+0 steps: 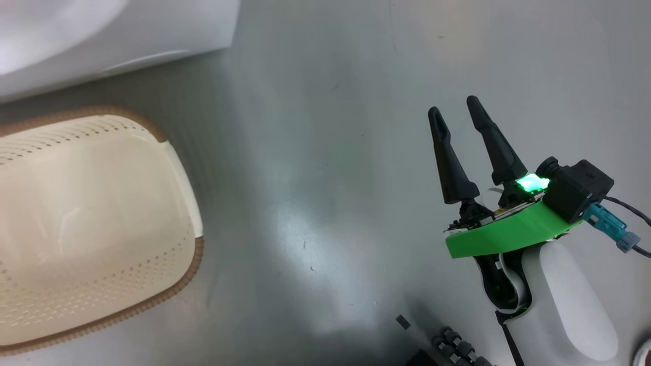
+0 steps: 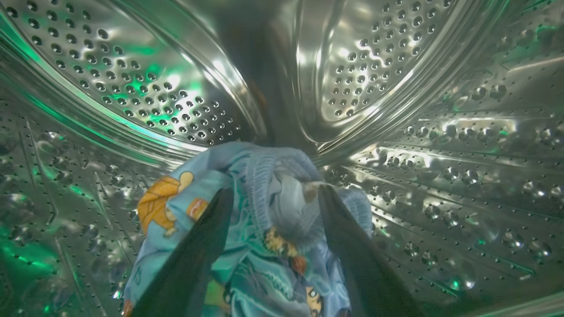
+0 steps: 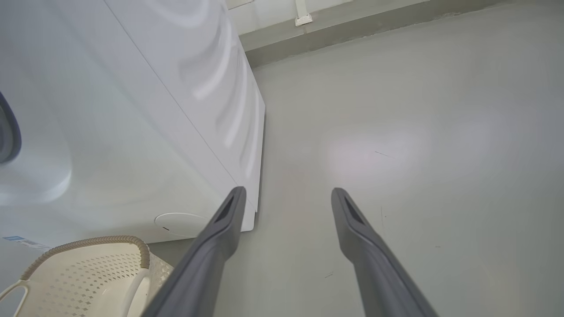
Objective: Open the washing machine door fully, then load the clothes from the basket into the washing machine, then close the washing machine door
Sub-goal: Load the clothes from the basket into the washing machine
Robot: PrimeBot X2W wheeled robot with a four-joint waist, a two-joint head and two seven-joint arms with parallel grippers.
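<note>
Item: clothes (image 2: 260, 220), blue fabric w/ orange-brown bear print, ribbed blue cuff on top. Loc.: bunched inside the steel drum (image 2: 396, 132) of the washing machine (image 3: 110, 110), at 6 o'clock in left wrist view, resting low on the perforated wall. Left end effector (image 2: 275, 191): inside drum, fingers (image 2: 198, 255) spread wide, the bundle lying between and beyond them; contact w/ fabric can't be told. Drum back panels w/ hole pattern at 11 and 1 o'clock, green glints on the metal. Basket (image 1: 188, 284): cream perforated plastic, brown woven-look rim, on the floor (image 1: 315, 152) at 9 o'clock in head view; in right wrist view its rim (image 3: 88, 241) and a side handle sit at 7 o'clock, just beside the washer's front. Washer cabinet: white, corner at 11 o'clock in head view (image 1: 127, 35); blue label sticker (image 3: 20, 240) and a round cover (image 3: 176, 222) low on its front. Right end effector (image 1: 454, 105): at 3 o'clock in head view, well apart from basket, over bare floor, fingers spread, nothing between them; same spread in its own wrist view (image 3: 288, 190). Green mount (image 1: 508, 231) and lit green lamp (image 1: 531, 182) behind the fingers.
</note>
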